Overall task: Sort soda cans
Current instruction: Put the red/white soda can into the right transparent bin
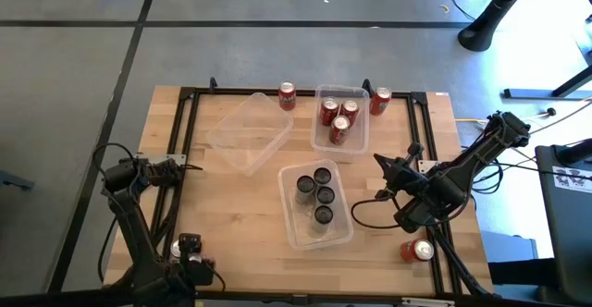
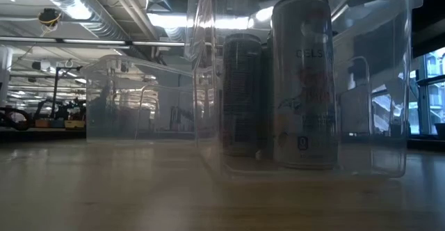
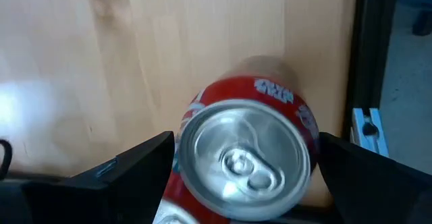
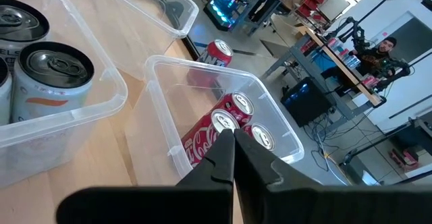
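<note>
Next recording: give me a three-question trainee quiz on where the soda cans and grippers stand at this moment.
1. True or false: the bin with dark cans holds four cans.
2. How many red cans are inside the far bin? A) one B) three C) five
3. Fill in: the left gripper stands open around a ____ can.

Key
1. True: four dark cans stand in it.
2. B: three red cans are inside; two more, one and another, stand outside it.
3. Red: a red can sits between its fingers, near the table's near left corner. The right gripper is shut and empty, above the table's right side.
</note>
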### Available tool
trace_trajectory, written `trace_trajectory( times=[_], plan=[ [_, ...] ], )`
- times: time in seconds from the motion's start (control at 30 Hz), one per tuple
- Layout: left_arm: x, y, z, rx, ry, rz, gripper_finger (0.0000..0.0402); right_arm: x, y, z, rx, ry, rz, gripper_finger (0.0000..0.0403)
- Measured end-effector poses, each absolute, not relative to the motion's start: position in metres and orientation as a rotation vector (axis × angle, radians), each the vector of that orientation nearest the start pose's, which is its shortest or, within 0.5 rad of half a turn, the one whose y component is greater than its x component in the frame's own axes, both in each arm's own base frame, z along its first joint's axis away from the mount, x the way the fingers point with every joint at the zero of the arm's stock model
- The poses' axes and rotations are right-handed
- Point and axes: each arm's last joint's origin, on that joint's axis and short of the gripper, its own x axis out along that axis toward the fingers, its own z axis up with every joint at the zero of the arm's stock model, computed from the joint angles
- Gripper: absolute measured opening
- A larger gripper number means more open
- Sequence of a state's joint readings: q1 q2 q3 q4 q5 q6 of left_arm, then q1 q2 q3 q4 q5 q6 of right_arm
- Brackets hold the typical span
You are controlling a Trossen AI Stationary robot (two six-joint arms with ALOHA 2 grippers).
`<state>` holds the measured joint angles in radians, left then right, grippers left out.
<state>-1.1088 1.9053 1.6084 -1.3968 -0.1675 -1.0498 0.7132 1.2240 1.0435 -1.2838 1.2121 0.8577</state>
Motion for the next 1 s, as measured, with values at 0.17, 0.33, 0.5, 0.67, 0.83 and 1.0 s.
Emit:
trace_trajectory(
  times=[0.17, 0.33, 0.5, 0.67, 0.83, 1.0],
  plan=[
    [0.159, -0.308, 0.228, 0.192, 1.472, 0.088, 0.0345, 0.162, 0.104, 0.289, -0.414, 0.564, -0.678, 0.0003],
    [0.161, -0.307, 0.226, 0.188, 1.465, 0.087, 0.0345, 0.162, 0.104, 0.289, -0.414, 0.564, -0.678, 0.0003],
    [0.163, -0.307, 0.227, 0.187, 1.435, 0.096, 0.0345, 0.162, 0.104, 0.289, -0.411, 0.562, -0.678, 0.0003],
    [0.164, -0.307, 0.227, 0.217, 1.410, 0.083, 0.0345, 0.162, 0.104, 0.289, -0.408, 0.570, -0.674, 0.0003],
    [0.169, -0.305, 0.226, 0.161, 1.400, 0.124, 0.0345, 0.162, 0.104, 0.289, -0.403, 0.577, -0.670, 0.0003],
    [0.170, -0.305, 0.226, 0.121, 1.379, 0.167, 0.0345, 0.162, 0.104, 0.289, -0.404, 0.577, -0.670, 0.0003]
  ],
)
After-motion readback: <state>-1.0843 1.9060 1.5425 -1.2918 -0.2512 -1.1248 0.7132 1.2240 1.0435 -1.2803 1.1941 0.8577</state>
